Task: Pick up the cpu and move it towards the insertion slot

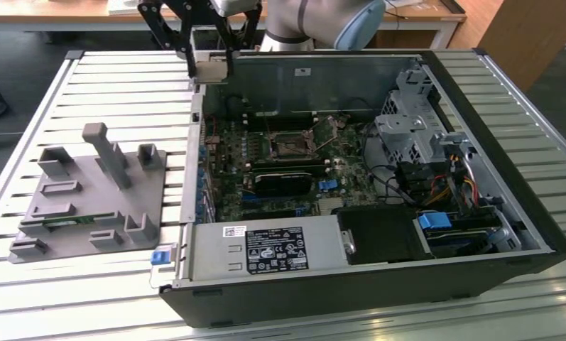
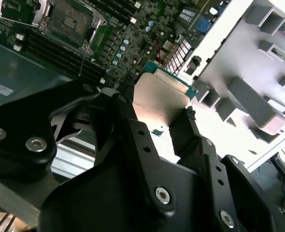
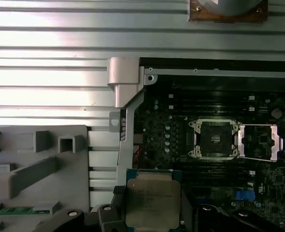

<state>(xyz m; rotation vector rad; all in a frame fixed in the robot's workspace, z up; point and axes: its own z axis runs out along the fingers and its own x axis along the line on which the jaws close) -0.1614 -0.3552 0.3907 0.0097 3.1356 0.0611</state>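
Note:
My gripper (image 1: 209, 62) is shut on the cpu (image 1: 211, 71), a flat square chip with a silvery top. In the exterior view it hangs above the far left corner of the open computer case (image 1: 510, 213). The insertion slot (image 1: 287, 144), a dark square socket in a silvery frame, lies on the motherboard inside the case, nearer the camera and to the exterior view's right of the gripper. In both wrist views the cpu (image 2: 159, 101) (image 3: 152, 203) sits between my black fingers (image 2: 133, 130), with the insertion slot (image 2: 72, 21) (image 3: 215, 139) some way off and its cover plate swung open.
A grey holder block (image 1: 84, 195) with upright pegs and a thin green strip (image 1: 69, 224) stands on the slatted metal table (image 1: 121, 85) at the exterior view's left. Inside the case are a power supply (image 1: 263, 249), a drive cage (image 1: 410, 135), cables and a blue connector (image 1: 327, 185).

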